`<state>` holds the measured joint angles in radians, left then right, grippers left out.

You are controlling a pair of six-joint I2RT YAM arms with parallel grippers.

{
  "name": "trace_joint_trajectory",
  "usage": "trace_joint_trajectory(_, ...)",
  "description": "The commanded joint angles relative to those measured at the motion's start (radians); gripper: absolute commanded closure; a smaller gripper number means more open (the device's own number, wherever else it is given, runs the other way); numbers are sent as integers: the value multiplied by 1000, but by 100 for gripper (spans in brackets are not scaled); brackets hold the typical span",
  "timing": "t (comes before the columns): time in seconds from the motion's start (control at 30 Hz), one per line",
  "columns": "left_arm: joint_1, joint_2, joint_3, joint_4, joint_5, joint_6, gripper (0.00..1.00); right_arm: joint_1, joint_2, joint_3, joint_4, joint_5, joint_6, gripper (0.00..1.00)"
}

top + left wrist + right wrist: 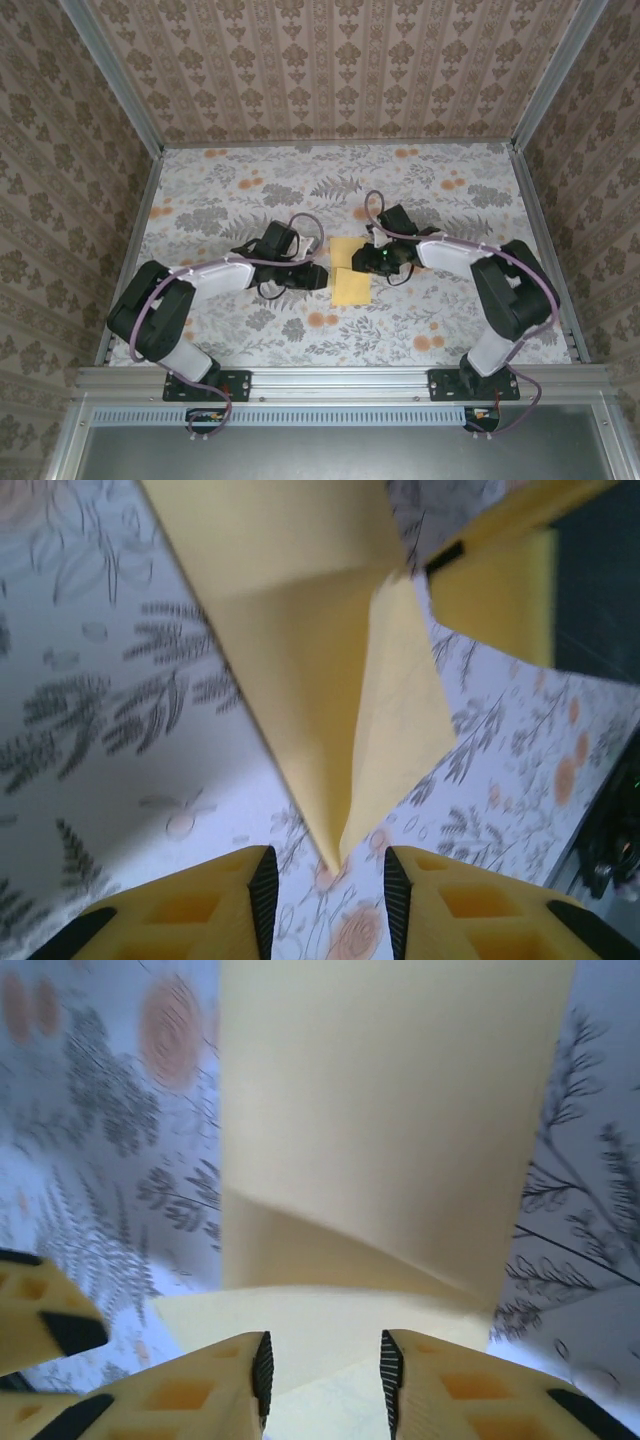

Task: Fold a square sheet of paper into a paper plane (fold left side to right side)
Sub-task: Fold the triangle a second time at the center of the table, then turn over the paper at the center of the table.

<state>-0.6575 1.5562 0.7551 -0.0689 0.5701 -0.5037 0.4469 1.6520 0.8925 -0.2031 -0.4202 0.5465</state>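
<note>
The yellow square sheet of paper [350,285] lies on the flowered cloth at the table's middle. It is folded over into a tall rectangle with a raised flap, and has no paper plane shape. My left gripper [318,276] sits at its left edge and my right gripper [366,262] over its upper right part. In the left wrist view a folded corner of the paper [300,660] points at the open left gripper [325,885], stopping just short of the gap. In the right wrist view the right gripper [322,1370] stands open just above the paper [400,1110], with nothing pinched.
The flowered cloth [250,190] covers the table inside patterned walls and metal rails [330,378]. A finger [500,520] of the right gripper crosses the top right of the left wrist view. A finger [40,1325] of the left gripper shows at the right wrist view's lower left.
</note>
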Motion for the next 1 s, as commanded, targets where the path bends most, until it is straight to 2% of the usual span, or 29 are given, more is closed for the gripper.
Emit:
trace_joint_trajectory(0.0, 9, 53, 49, 68, 38, -23, 62, -24, -99, -55, 27, 95, -4, 53)
trace_joint_trajectory(0.13, 7, 127, 84, 129, 67, -42, 58, -52, -162, -112, 50, 82, 1, 40)
trace_joint_trajectory(0.3, 5, 197, 121, 162, 109, -48, 55, -59, -192, -148, 57, 37, 0, 32)
trace_joint_trajectory(0.37, 3, 211, 133, 172, 118, -50, 58, -59, -193, -159, 61, 18, 5, 31)
trace_joint_trajectory(0.53, 2, 204, 133, 161, 89, -42, 83, -57, -174, -182, 86, -35, 26, 31)
trace_joint_trajectory(0.6, 1, 194, 123, 155, 80, -36, 90, -56, -155, -189, 114, -68, 48, 34)
trace_joint_trajectory(0.8, 3, 146, 85, 138, 18, -31, 93, -35, -84, -175, 193, -134, 100, 41)
trace_joint_trajectory(0.97, 3, 117, 60, 140, -8, -35, 93, -18, -38, -149, 209, -144, 117, 42)
